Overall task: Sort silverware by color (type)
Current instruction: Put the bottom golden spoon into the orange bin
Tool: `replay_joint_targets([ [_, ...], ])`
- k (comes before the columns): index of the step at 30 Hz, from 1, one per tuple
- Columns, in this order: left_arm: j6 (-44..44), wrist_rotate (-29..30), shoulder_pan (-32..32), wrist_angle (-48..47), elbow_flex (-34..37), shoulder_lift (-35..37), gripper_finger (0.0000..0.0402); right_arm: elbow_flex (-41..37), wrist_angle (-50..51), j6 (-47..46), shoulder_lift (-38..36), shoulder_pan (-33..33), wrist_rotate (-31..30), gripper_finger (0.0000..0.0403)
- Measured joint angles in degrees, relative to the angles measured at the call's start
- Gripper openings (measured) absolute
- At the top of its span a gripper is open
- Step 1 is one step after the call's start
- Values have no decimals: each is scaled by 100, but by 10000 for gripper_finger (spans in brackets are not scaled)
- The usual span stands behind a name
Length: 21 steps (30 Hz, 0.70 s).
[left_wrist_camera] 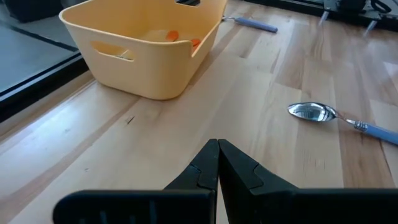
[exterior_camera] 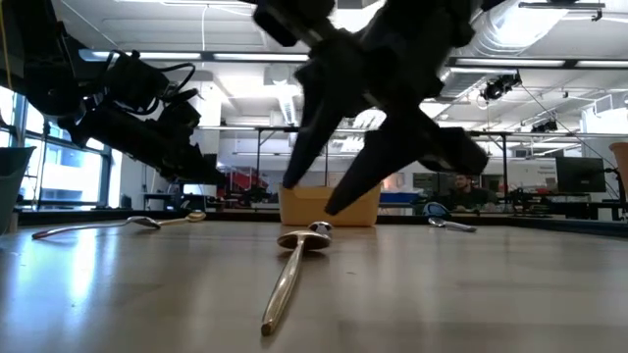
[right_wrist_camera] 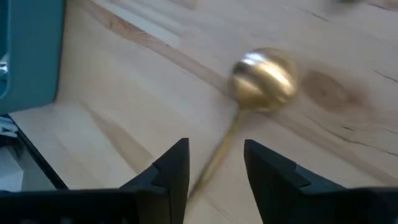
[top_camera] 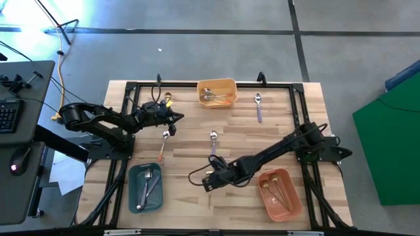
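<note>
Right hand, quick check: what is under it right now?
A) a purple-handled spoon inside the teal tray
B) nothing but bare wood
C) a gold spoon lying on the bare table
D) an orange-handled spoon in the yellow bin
C: the right wrist view shows the right hand with its fingers apart over a gold spoon lying on the wooden table, handle running between them; the low view shows the same spoon flat on the table.

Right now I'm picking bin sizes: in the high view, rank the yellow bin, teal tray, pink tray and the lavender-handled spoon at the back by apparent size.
1. Pink tray and teal tray: about alike, too close to rank.
2. Yellow bin: somewhat smaller footprint.
3. Lavender-handled spoon: far the smallest.
</note>
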<state>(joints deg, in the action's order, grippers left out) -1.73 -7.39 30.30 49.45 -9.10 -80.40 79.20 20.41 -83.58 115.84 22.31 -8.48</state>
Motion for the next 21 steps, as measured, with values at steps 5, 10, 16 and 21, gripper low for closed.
replay_joint_targets([
  [5,-99,2,0,2,0,0,0,488,458,-80,450,-56,-40,139],
  [10,-103,2,0,3,0,2,0,910,1054,-401,812,-154,-87,139],
  [16,-103,2,0,4,2,2,0,1218,1324,-204,1024,-190,-209,110],
  [21,-118,4,0,18,2,2,0,1200,1374,-21,1033,-223,-202,45],
])
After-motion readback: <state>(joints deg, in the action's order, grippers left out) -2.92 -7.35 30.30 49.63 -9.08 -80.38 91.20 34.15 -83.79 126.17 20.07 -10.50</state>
